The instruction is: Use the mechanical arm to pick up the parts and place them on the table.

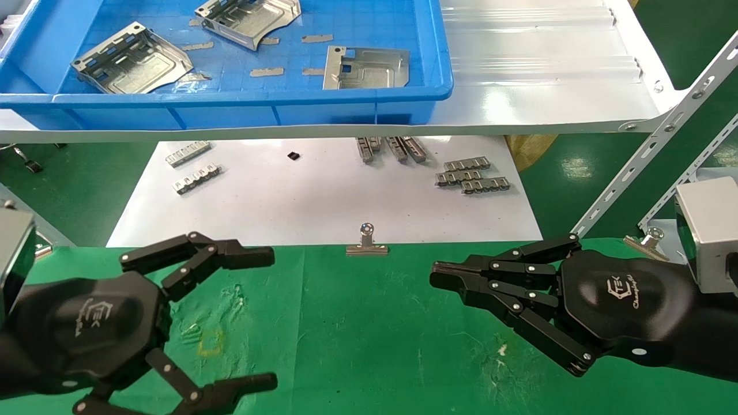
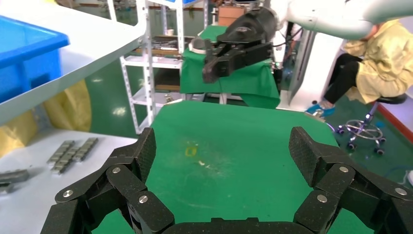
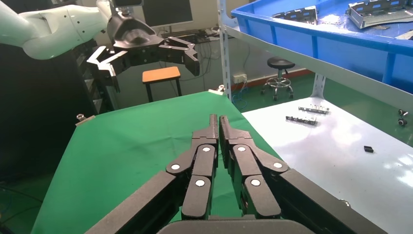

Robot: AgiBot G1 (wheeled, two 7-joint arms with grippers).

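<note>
Three silver sheet-metal parts lie in the blue tray on the white shelf: one at the left, one at the back, one at the right. Over the green table my left gripper hovers high at the left, open wide, with nothing between its fingers. At the right, my right gripper is shut and empty, its tips pointing left. Both grippers are well in front of the tray. No part lies on the green cloth.
Below the shelf a white sheet carries small grey toothed strips, more strips and a tiny black piece. A silver clip holds the cloth's far edge. White slotted shelf struts rise at the right.
</note>
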